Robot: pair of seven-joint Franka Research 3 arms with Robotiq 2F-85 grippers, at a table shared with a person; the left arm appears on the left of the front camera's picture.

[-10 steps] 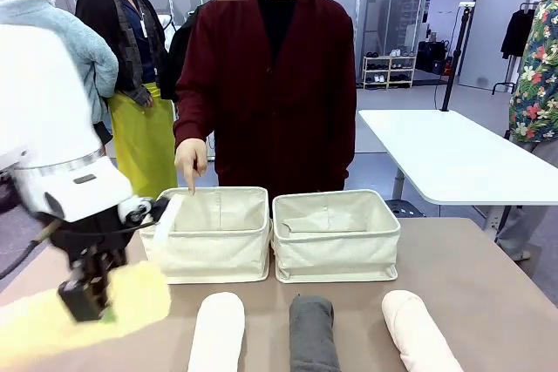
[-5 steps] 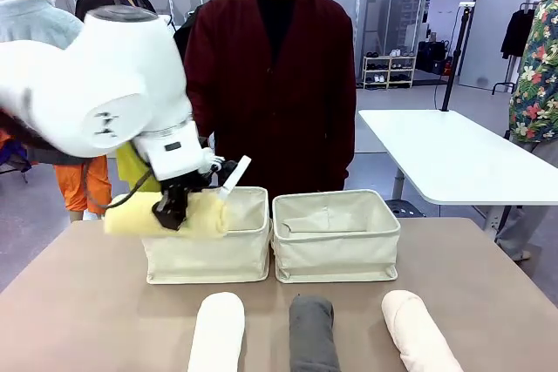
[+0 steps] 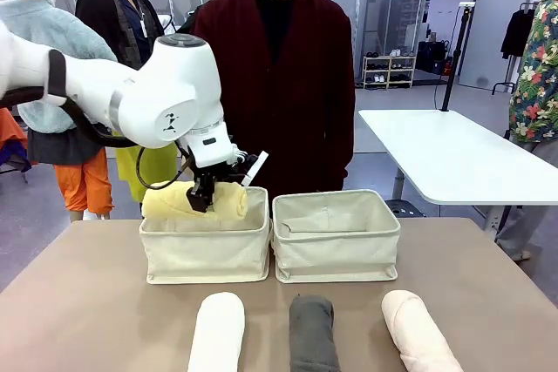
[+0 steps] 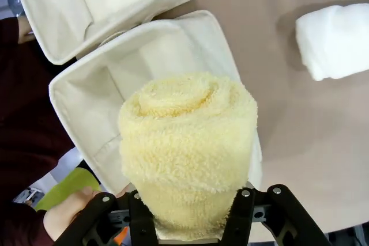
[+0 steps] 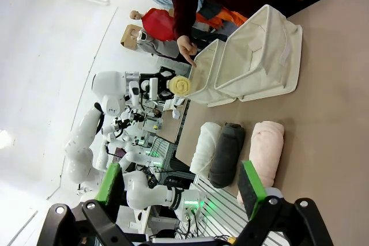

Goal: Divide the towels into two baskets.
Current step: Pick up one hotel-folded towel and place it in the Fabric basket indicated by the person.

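On the table (image 3: pixel 78 302), the left basket (image 3: pixel 205 257) and right basket (image 3: pixel 336 254) stand side by side. The pale yellow towel roll (image 3: pixel 170 202) hangs over the left basket's opening, pinched in the left end effector (image 3: pixel 201 204). The right end effector (image 5: pixel 180 184) gapes wide, empty.

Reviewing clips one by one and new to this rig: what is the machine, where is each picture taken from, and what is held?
The machine is a two-armed robot at a table, with a person standing opposite. The front picture looks across from the robot's side; the other two come from cameras on each wrist, looking along that gripper's fingers. The left gripper is shut on the yellow towel, holding it over the left basket. The right basket sits beside it. The white towel, grey towel and pink towel lie in a row on the table. The right gripper is open, holding nothing.
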